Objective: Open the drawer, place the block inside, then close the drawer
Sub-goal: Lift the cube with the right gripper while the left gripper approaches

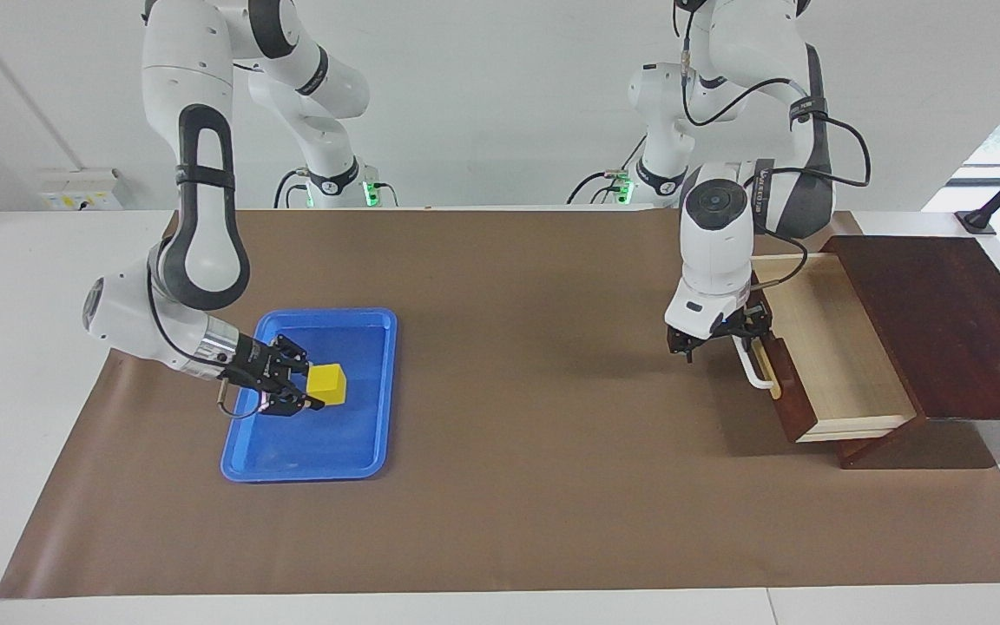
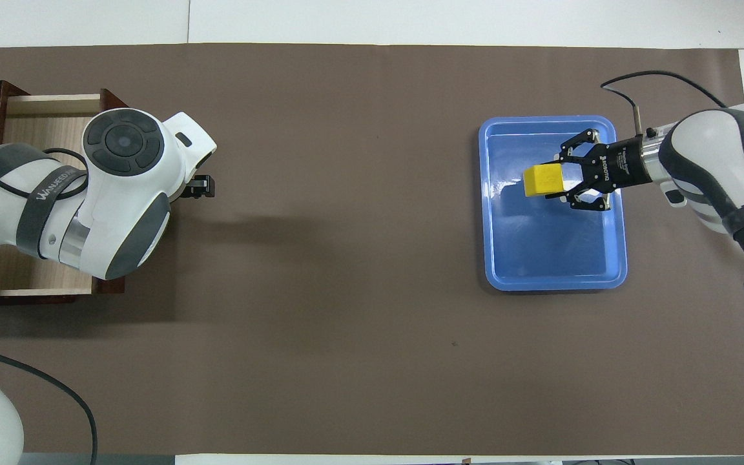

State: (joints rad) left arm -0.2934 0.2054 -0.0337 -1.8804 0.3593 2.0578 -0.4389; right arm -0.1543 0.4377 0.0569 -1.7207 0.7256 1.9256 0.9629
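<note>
The right gripper was clamped on the block, its fingertips pressed to the cube's sides; the block hung just over the blue tray at the right arm's end of the table, seemingly lifted off the floor of it. The left gripper stood wide open over the brown mat, just beside the white handle of the drawer, gripping nothing; whether it touched the handle could not be told. The drawer was pulled out, its pale wooden inside bare. The grip looked shallow, near the fingertips, so the block could twist or slip free on the long carry across the table; and the left arm hung over the open drawer, so the two arms might collide unless it cleared away first.
</note>
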